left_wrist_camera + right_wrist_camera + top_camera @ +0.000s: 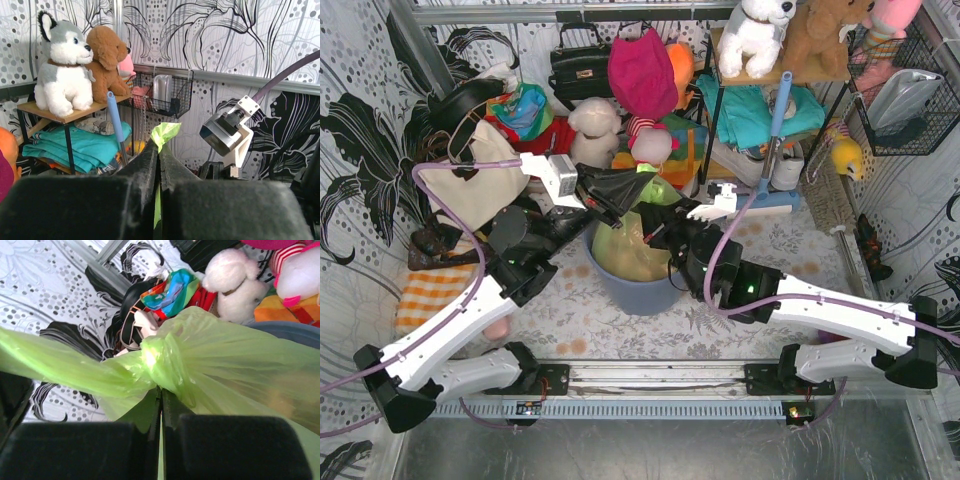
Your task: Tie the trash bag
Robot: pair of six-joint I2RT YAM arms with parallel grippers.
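Observation:
The trash bag (pixel 625 255), thin light-green plastic with tan paper showing through, sits in the round blue bin (pixel 650 295). Its top is gathered into a knot (pixel 162 360), with one tail stretched out to the left in the right wrist view. My left gripper (pixel 642 183) hovers above the bin's far rim, shut on a strip of the bag (pixel 165 132) that sticks out past its tips (pixel 159 146). My right gripper (pixel 656 232) is near the middle of the bin's far rim. In its wrist view that gripper (pixel 161 390) is shut on green plastic right under the knot.
A cream tote (pixel 470 185) and dark handbags lie at the back left, with plush toys (pixel 595 130) and colourful cloth behind the bin. A shelf (pixel 760 110) with folded teal cloth stands back right, and a wire basket (pixel 905 100) hangs on the right wall. An orange checked cloth (pixel 430 290) lies left.

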